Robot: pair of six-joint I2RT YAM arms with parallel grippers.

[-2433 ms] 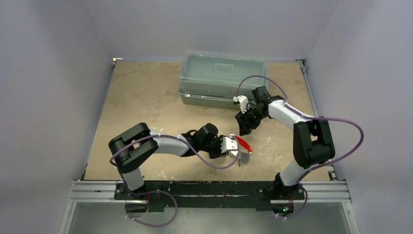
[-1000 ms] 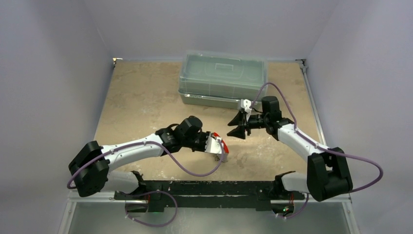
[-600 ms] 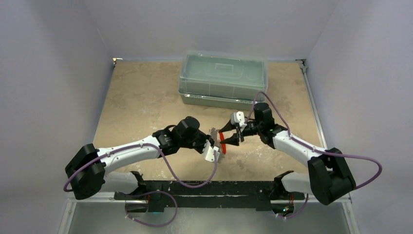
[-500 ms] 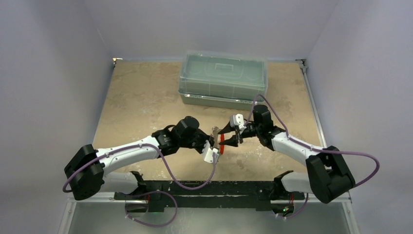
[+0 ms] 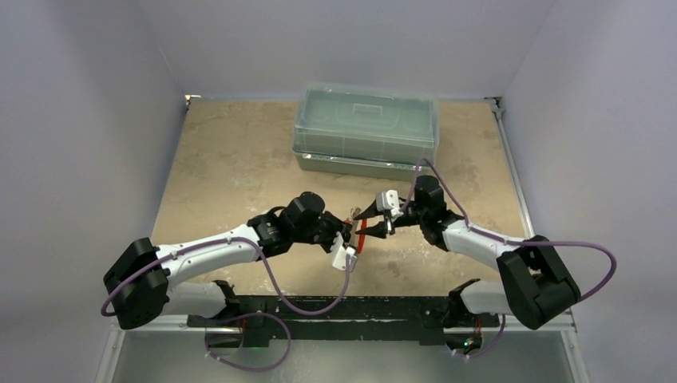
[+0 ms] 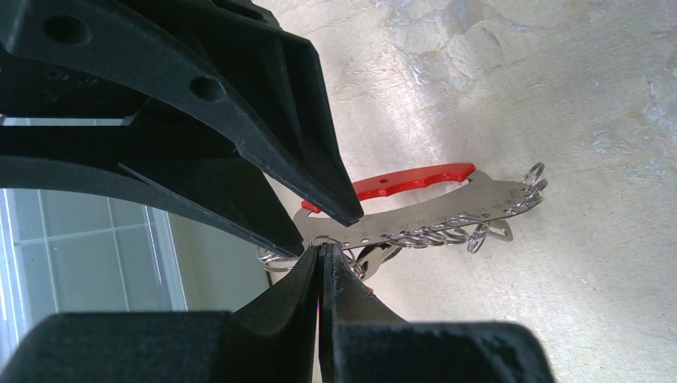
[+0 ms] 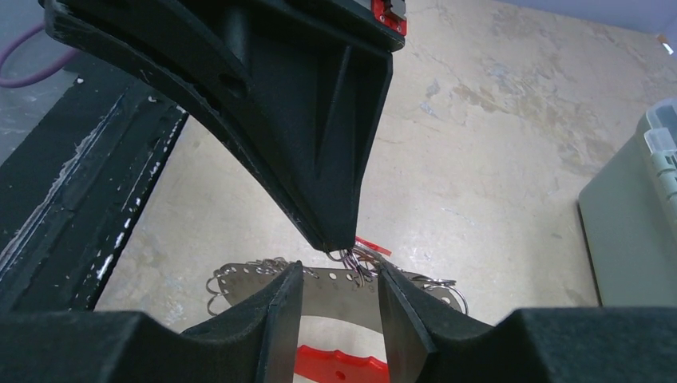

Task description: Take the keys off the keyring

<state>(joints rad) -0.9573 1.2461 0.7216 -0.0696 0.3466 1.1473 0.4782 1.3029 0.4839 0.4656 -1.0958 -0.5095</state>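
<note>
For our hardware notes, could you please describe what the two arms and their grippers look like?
The left arm and right arm have white links and black joints, each with a purple cable. The left gripper and right gripper have black, tapering wedge-shaped fingers and white wrist blocks.

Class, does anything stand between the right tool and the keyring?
Nothing visible does. The right tool has its fingers on either side of the keyring, which the left tool holds pinched.

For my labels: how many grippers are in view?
2. The left gripper, in the middle, is shut on the keyring; the right gripper, jaws apart, meets it from the right. None hidden.
</note>
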